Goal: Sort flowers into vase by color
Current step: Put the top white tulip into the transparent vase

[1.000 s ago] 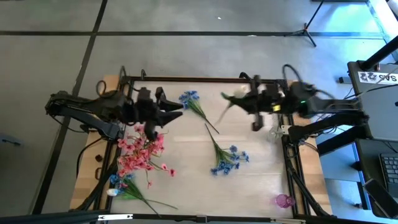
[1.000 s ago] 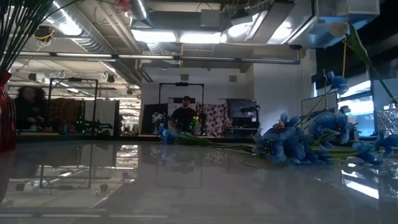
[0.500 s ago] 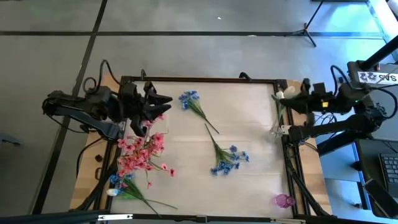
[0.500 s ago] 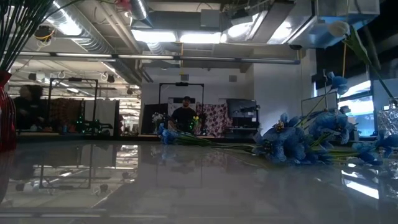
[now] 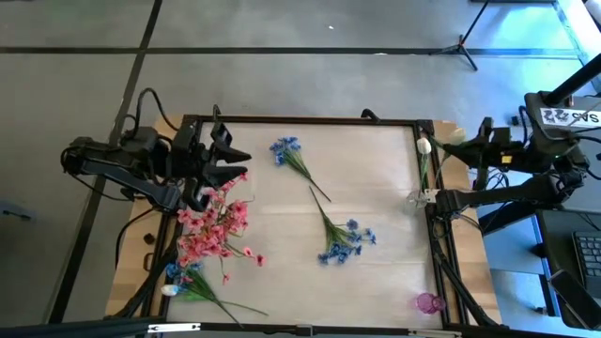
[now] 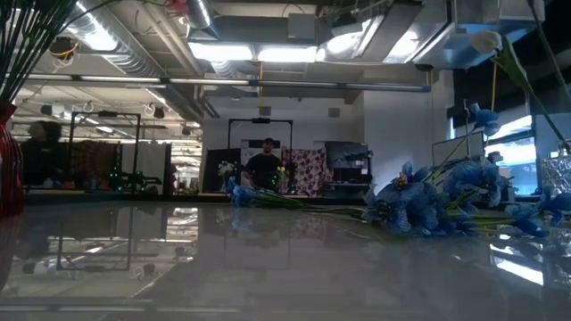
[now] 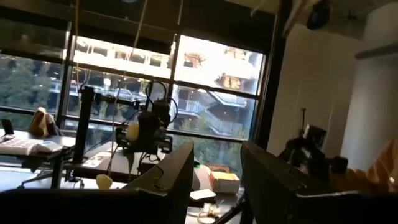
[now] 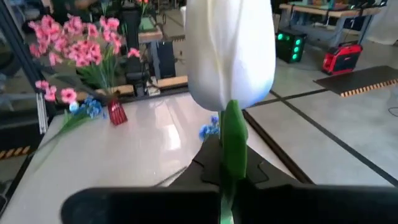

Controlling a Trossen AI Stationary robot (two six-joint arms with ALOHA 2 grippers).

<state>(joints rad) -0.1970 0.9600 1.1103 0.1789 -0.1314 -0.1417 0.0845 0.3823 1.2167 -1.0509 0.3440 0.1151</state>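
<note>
- Right gripper (image 5: 467, 150) is clamped shut on white tulip (image 8: 230, 50) stem at the table's right edge, seen close only in right wrist view.
- Left gripper (image 5: 230, 160) is parted, empty, above pink flowers (image 5: 211, 230).
- Red vase (image 8: 116, 112) holds pink sprigs; blue sprigs (image 5: 346, 239) lie loose on the table.

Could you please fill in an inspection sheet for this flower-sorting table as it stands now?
Surface: pale glossy tabletop in a dark frame.
Job's things: pink flowers in a red vase at left; two blue sprigs lying mid-table; white tulip held.
Clutter: small pink object at the right front corner.
Claws: right claw shut on the tulip stem, off the right edge; left claw open above the pink flowers.
Cables: black loops behind left arm.
Surroundings: person far behind.
</note>
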